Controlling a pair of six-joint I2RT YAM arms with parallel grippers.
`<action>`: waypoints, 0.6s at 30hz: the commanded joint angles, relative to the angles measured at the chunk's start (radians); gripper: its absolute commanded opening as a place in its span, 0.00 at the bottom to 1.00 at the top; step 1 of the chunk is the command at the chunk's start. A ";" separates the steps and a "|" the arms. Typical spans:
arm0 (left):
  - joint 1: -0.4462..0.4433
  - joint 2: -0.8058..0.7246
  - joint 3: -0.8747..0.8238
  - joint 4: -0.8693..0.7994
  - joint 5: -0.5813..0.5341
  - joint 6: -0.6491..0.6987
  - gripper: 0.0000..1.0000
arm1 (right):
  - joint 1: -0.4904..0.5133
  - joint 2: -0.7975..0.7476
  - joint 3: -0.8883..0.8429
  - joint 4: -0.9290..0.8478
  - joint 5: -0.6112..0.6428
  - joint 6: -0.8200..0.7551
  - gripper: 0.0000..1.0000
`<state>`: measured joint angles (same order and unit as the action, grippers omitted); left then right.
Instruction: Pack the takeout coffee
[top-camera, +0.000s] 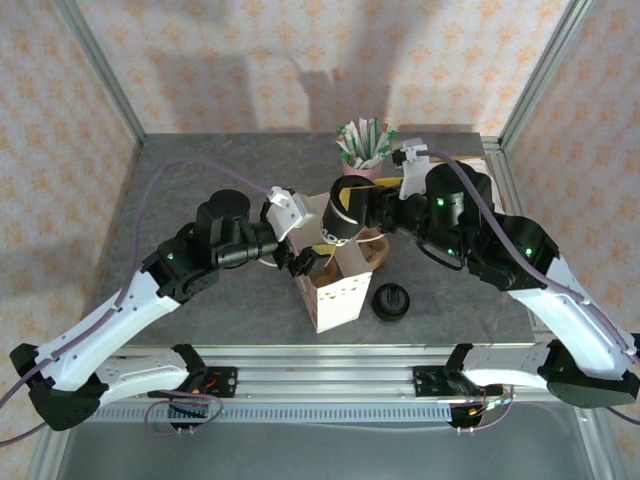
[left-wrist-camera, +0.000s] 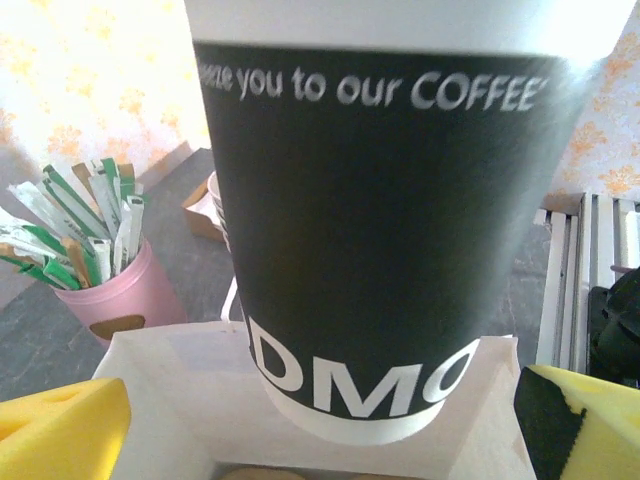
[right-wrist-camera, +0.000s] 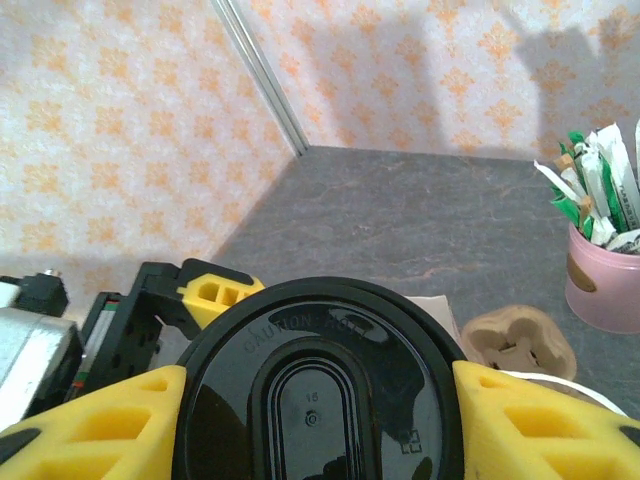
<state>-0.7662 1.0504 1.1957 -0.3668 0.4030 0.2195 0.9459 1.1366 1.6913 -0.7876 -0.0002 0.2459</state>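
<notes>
One takeout coffee (left-wrist-camera: 380, 230), top cut off, between right jaws

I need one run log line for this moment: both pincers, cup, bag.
right pincer: shut on takeout coffee | left pincer: open, beside white bag | coffee: over bag mouth

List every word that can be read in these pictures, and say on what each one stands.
"eze you to our COFFEE": on the dark wall of the takeout coffee, its start out of view.
"DMO": low on the same cup, cut off.
Embossed letters on its black lid: "CAUTION HOT", faint.
</notes>
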 joint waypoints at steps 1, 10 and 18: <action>-0.011 0.003 -0.009 0.062 -0.022 0.022 1.00 | -0.002 -0.026 -0.017 0.060 -0.025 0.024 0.54; -0.022 0.031 -0.011 0.106 0.002 0.009 1.00 | -0.002 -0.036 -0.037 0.101 -0.070 0.049 0.54; -0.033 0.053 -0.002 0.116 0.027 0.027 0.99 | -0.002 -0.055 -0.072 0.138 -0.097 0.068 0.54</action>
<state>-0.7921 1.1065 1.1931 -0.3008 0.4122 0.2199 0.9459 1.1084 1.6360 -0.7017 -0.0792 0.2958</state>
